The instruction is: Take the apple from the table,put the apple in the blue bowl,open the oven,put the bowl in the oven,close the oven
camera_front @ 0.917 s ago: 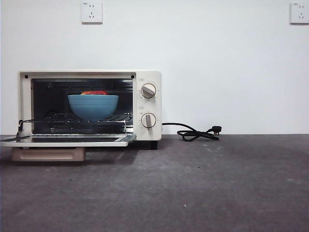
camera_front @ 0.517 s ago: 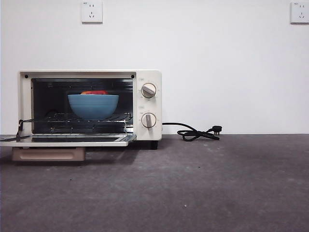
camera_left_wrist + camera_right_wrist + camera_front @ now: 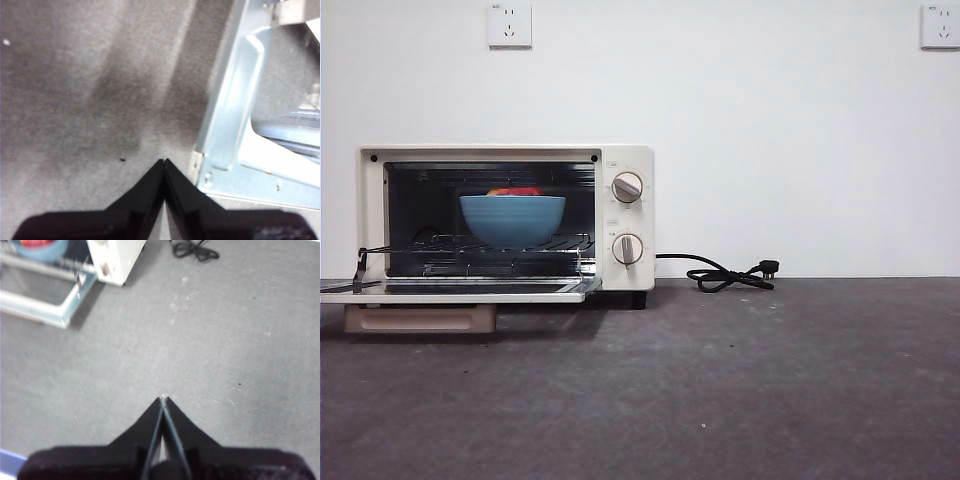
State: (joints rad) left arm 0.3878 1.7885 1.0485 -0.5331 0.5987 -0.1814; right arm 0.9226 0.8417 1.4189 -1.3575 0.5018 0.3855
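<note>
The dark grey table point(image 3: 770, 390) carries the oven point(image 3: 630, 165), door dropped open, and its black cord point(image 3: 720, 275).

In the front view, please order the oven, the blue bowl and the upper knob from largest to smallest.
1. The oven
2. The blue bowl
3. The upper knob
All stand at a similar depth, so the order is sure.

White wall point(image 3: 800, 150), two white wall sockets, one upper left point(image 3: 510, 24), one upper right point(image 3: 940, 26)
</note>
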